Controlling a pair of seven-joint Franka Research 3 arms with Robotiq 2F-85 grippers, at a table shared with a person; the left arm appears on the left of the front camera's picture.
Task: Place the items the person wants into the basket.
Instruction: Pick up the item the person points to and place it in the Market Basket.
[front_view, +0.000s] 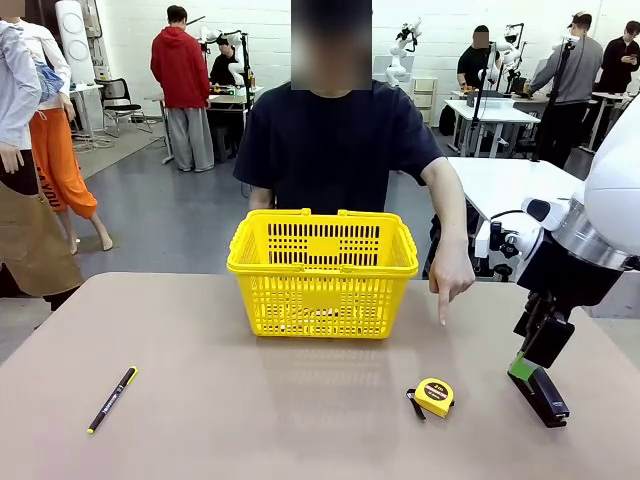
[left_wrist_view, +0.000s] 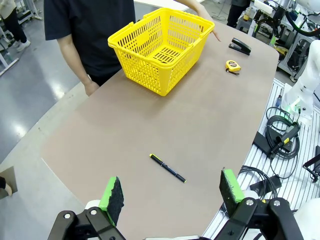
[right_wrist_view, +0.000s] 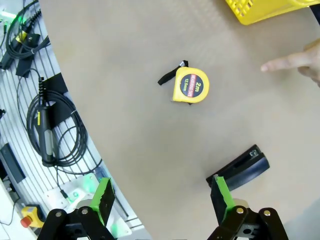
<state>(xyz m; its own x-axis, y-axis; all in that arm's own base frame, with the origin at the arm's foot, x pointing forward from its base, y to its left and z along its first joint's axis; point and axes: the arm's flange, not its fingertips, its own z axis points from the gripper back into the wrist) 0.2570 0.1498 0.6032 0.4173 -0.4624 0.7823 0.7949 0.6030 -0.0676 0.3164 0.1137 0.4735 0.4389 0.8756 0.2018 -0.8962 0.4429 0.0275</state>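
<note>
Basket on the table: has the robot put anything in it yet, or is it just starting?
Just starting, it seems. What shows of the yellow basket holds nothing. In hand: nothing; the right claw hangs open above the table by the black stapler. The person's hand points down toward the tape measure, which lies on the table, not yet picked up.

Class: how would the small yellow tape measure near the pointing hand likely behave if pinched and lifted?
The tape measure lies flat on its broad side, so it probably won't roll. Its case looks rigid, so it should hold shape when pinched. Its black strap lies loose on the table and would likely dangle.
</note>
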